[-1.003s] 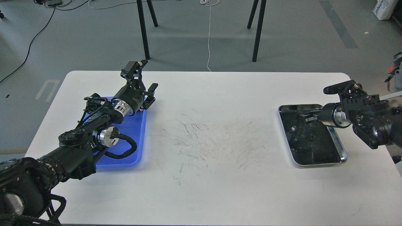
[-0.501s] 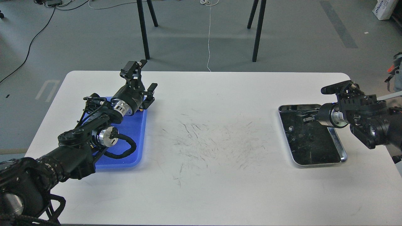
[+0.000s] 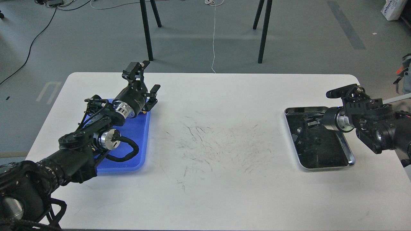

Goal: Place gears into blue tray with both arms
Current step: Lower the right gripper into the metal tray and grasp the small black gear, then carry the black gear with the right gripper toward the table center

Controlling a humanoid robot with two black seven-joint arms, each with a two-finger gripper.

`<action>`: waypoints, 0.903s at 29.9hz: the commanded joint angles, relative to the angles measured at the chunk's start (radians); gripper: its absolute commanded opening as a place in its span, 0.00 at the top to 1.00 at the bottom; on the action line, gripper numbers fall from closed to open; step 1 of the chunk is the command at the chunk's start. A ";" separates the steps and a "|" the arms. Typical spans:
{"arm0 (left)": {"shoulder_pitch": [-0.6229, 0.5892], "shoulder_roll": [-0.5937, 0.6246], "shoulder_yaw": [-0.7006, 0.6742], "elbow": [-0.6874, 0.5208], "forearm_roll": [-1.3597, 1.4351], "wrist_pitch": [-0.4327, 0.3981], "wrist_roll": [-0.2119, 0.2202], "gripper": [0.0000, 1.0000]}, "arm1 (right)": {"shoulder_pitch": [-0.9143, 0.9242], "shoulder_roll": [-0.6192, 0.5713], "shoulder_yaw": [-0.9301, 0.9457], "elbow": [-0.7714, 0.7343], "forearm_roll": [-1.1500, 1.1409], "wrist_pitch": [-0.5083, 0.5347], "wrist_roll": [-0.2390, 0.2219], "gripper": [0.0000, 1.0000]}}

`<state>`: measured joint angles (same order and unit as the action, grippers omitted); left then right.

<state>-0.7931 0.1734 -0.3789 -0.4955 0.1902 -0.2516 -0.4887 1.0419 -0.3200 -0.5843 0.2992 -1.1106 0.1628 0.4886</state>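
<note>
The blue tray (image 3: pixel 138 141) lies at the table's left, and my left arm covers much of it. My left gripper (image 3: pixel 153 95) hovers over the tray's far right corner. It looks small and dark, but its two fingers stand clearly apart. My right gripper (image 3: pixel 309 121) reaches in from the right, low over the far part of a steel tray (image 3: pixel 350 157). Its fingers blend into the dark floor there. Small dark bits on that floor (image 3: pixel 316 140) may be the gears, but they are too faint to tell. I see nothing held in either gripper.
A tiny orange bit (image 3: pixel 145 112) sits in the blue tray under my left wrist. The white table (image 3: pixel 218 179) shows scuff marks in its middle. Black stand legs (image 3: pixel 147 35) and cables are on the floor behind the table.
My right arm has shifted slightly left and down over the steel tray. My left gripper has not moved.
</note>
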 commanded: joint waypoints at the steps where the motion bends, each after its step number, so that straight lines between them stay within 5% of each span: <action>1: 0.000 0.000 0.000 0.000 0.000 0.000 0.000 0.00 | 0.000 0.001 0.000 0.000 0.000 -0.002 0.000 0.80; 12: 0.000 0.001 0.000 0.000 0.000 0.000 0.000 0.00 | 0.006 0.001 0.000 0.000 0.000 -0.005 0.000 0.94; 27: 0.000 0.001 0.000 0.000 0.000 0.000 0.000 0.00 | 0.038 0.001 0.000 0.009 0.002 0.001 0.000 0.98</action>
<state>-0.7931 0.1763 -0.3789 -0.4955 0.1902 -0.2516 -0.4887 1.0693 -0.3185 -0.5845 0.3060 -1.1100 0.1580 0.4888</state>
